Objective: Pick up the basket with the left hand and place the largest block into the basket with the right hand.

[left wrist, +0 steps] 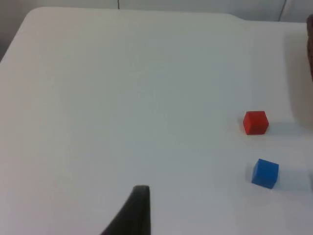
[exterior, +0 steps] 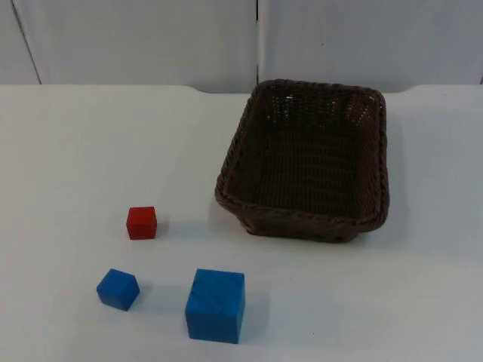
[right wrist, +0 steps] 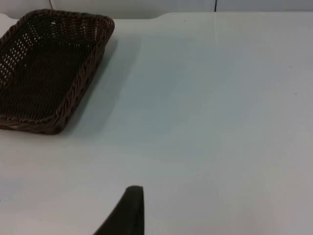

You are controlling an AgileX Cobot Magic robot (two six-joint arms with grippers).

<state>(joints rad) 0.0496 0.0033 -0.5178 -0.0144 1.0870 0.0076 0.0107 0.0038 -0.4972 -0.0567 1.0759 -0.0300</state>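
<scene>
Brown wicker basket (exterior: 375,219) sits empty on the white table (exterior: 68,143); 3 blocks nearby: large blue cube (exterior: 216,305), small blue cube (exterior: 118,289), red cube (exterior: 142,222). Both grippers' grip: cannot tell.

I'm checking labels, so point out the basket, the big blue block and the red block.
basket (exterior: 377,151), top view, right rim.
big blue block (exterior: 216,290), top view, top face.
red block (exterior: 141,216), top view, top face.
</scene>
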